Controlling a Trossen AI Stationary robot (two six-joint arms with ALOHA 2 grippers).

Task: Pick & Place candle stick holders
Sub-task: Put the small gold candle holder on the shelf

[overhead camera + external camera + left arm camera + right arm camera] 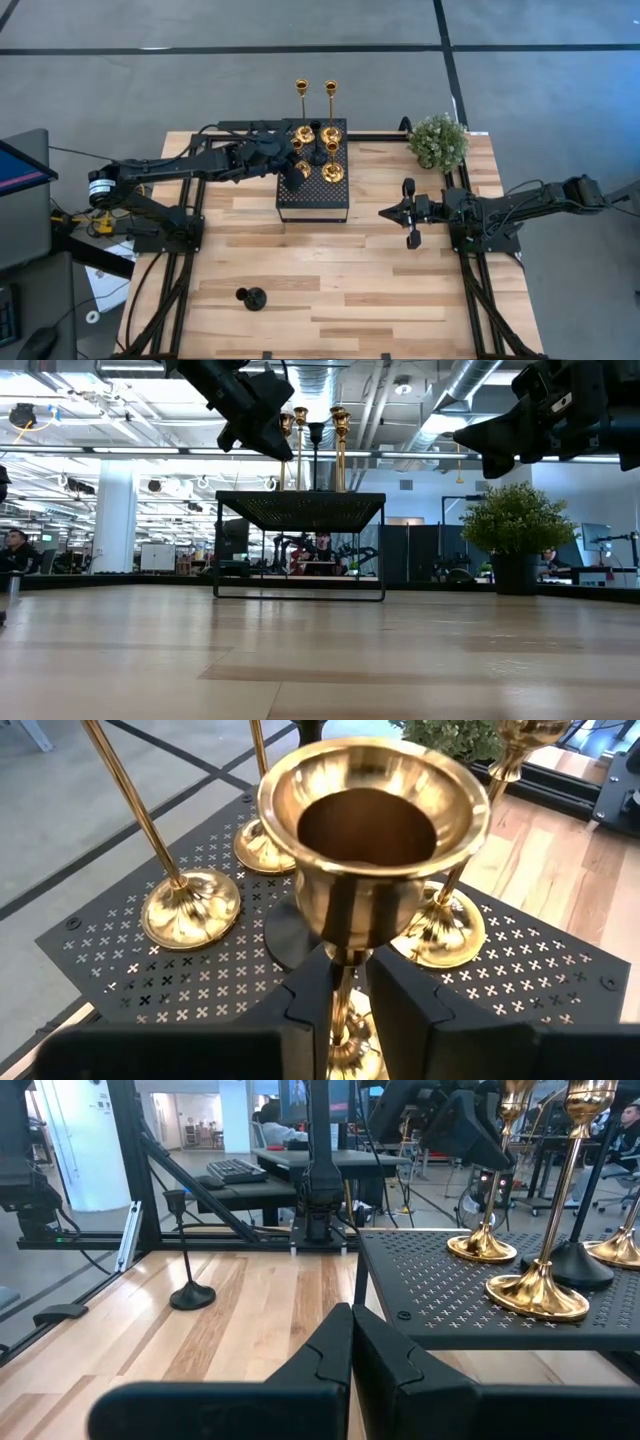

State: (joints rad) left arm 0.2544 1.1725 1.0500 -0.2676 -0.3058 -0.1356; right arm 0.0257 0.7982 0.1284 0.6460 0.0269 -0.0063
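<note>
On the black perforated platform [312, 200] stand several gold candle stick holders [331, 133] and a black one [317, 152]. My left gripper [350, 990] reaches in from the table's left and is narrowly open. Its fingers stand on either side of the thin stem [346, 982] of a short gold holder [372, 830], just under the cup, with a thin gap showing on each side. That holder's round base [352, 1055] is down on the platform. Another black holder [252, 298] stands on its base on the table near the front edge. My right gripper [385, 212] is shut and level over the table, right of the platform.
A small bushy plant [438, 140] stands at the far right of the table. Two tall gold holders [190, 905] rise close beside my left gripper. Bare wood lies between the platform and the table's near edge [330, 345].
</note>
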